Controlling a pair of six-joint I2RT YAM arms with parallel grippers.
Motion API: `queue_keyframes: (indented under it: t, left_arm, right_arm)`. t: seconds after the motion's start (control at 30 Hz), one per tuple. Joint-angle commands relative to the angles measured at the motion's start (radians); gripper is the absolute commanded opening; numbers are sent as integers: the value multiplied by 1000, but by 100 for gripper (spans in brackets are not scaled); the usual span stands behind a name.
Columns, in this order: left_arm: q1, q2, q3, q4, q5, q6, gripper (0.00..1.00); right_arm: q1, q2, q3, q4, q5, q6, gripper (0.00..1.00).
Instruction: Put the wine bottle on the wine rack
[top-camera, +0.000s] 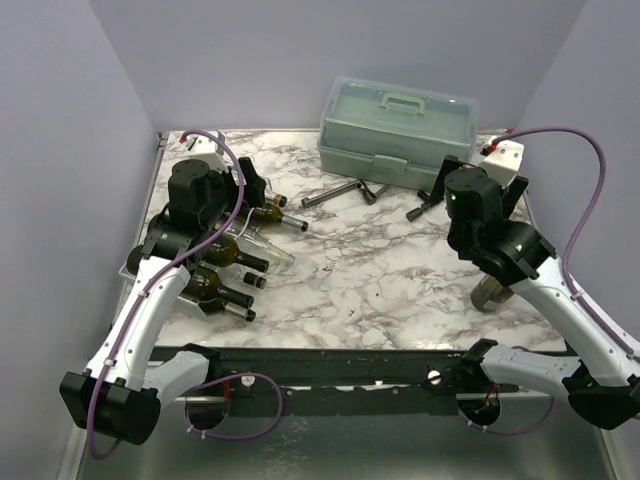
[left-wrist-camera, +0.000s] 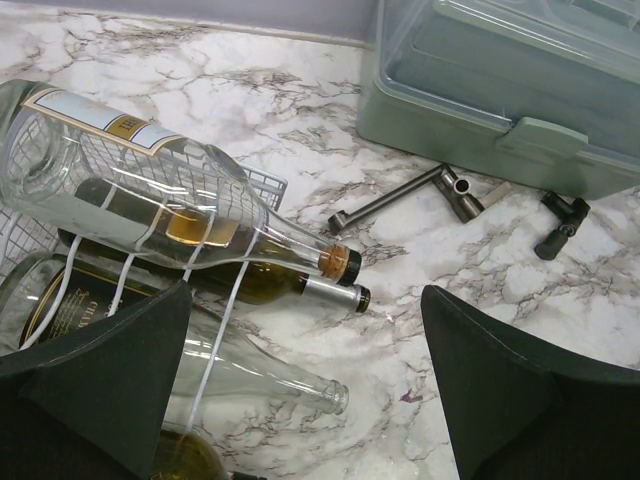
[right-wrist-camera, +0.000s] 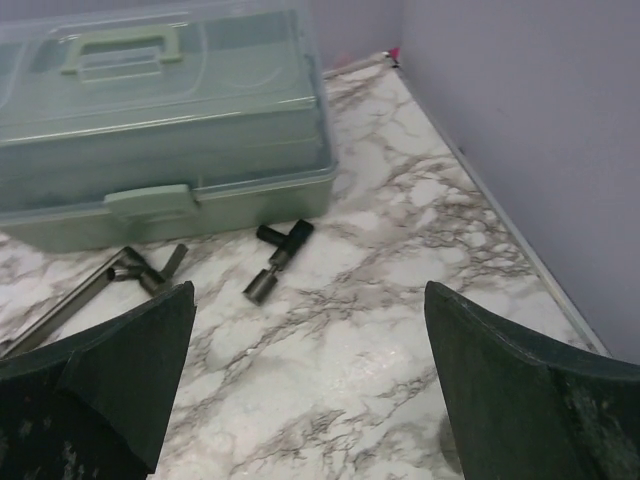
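green toolbox, metal tools lie near wine rack.

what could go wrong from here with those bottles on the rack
1. The clear bottle seems to lie slanted over the dark bottle rather than in a cradle of the rack, so it may roll or slide off.
2. The left pincer hangs open close above the bottles; a careless move might knock one out.
3. Necks overhang the rack's edge toward loose metal tools, so a sliding bottle could strike them.
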Motion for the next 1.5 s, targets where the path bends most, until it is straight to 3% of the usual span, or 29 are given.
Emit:
queue_keyframes:
  t: [0.0, 0.3, 0.53, 0.8, 1.07, 1.47]
  left_arm:
    - [-10, -1, -2, -23, -15, 15, 99]
    - [-20, -2, -1, -26, -15, 17, 99]
    - [-25, -5, -1, -26, -13, 17, 99]
    - [-30, -3, 2, -28, -1, 14, 99]
    - [-40, -2, 2, -28, -5, 15, 99]
    - [-44, -5, 2, -29, -3, 13, 99]
  right_arm:
    - [-37, 23, 54, -203, 165, 140, 98]
    - [-373, -61, -22, -163, -23, 90, 93]
    - [-396, -115, -30, -270, 14, 189, 92]
    - [-397, -154, -55, -450, -79, 336, 91]
    - [-397, -200, -74, -552, -33, 446, 89]
    - [-396, -192, -8, -429, 17, 266, 91]
